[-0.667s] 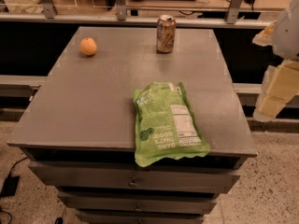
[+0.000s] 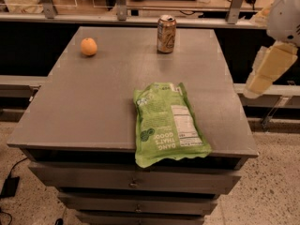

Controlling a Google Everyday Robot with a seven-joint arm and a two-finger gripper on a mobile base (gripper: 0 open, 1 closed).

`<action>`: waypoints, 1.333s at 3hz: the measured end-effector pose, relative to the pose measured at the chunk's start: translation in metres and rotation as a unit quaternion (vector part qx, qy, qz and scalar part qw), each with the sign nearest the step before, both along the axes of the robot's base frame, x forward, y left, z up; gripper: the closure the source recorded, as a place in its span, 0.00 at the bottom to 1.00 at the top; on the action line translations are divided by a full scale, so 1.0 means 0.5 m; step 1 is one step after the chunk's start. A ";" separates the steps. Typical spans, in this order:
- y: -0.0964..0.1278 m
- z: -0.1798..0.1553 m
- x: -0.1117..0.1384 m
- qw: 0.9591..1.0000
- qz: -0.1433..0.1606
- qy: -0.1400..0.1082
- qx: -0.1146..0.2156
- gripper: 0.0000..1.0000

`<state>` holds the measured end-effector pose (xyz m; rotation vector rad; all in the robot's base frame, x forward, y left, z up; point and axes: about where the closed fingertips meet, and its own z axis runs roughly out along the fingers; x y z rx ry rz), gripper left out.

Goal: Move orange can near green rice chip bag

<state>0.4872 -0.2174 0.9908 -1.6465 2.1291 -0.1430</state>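
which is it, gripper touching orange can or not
Apart: camera view shows the gripper beyond the table's right edge, far from the orange can.

The end effector [image 2: 268, 71], right of the table [image 2: 103, 93], is cut by the edge; the orange can [image 2: 166, 34] shows unreadable markings.

grey metal drawer counter [image 2: 93, 107] centre | speckled pale floor [image 2: 274, 196] below | metal railing [image 2: 93, 18] behind | tool [image 2: 271, 71] beyond counter's right edge

Plastic hand [image 2: 263, 77] beside matt metal table [image 2: 93, 108]
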 end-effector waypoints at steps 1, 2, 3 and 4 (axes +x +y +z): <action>-0.015 0.004 0.134 0.999 0.007 -0.039 0.030 0.00; -0.031 0.099 0.294 0.990 -0.011 -0.125 0.060 0.00; -0.027 0.089 0.299 0.990 -0.009 -0.121 0.066 0.00; -0.015 0.079 0.328 0.986 -0.010 -0.123 0.110 0.00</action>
